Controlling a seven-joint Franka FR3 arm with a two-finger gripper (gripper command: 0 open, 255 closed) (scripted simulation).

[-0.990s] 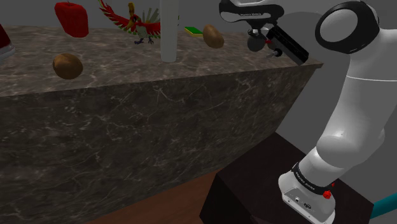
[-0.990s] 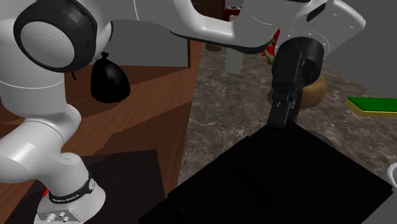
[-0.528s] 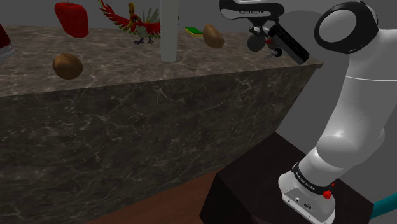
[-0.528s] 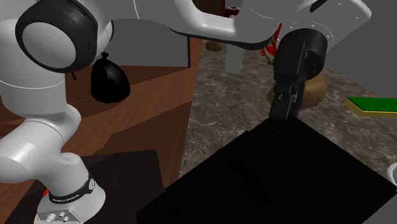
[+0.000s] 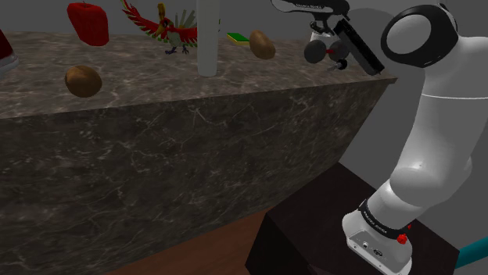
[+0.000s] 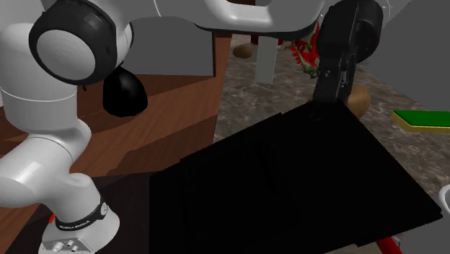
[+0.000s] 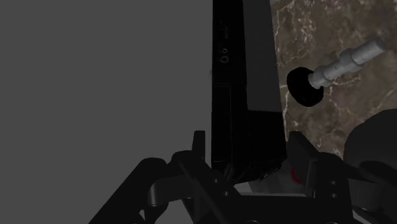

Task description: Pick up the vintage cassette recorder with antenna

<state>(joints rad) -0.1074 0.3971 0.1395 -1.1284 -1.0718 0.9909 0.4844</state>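
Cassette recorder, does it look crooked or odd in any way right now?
Yes. The black cassette recorder hangs steeply slanted, clasped in the gripper at the marble counter's corner. Nothing looks spilled or broken.

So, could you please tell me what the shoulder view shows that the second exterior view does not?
Shoulder view alone of the two: a red block, the counter's marbled front face, and a teal strip by the stand. Second exterior view alone: a black sack. Both: the gripper clasping the tilted black cassette recorder, plus the red bird figurine, white post and green slab.
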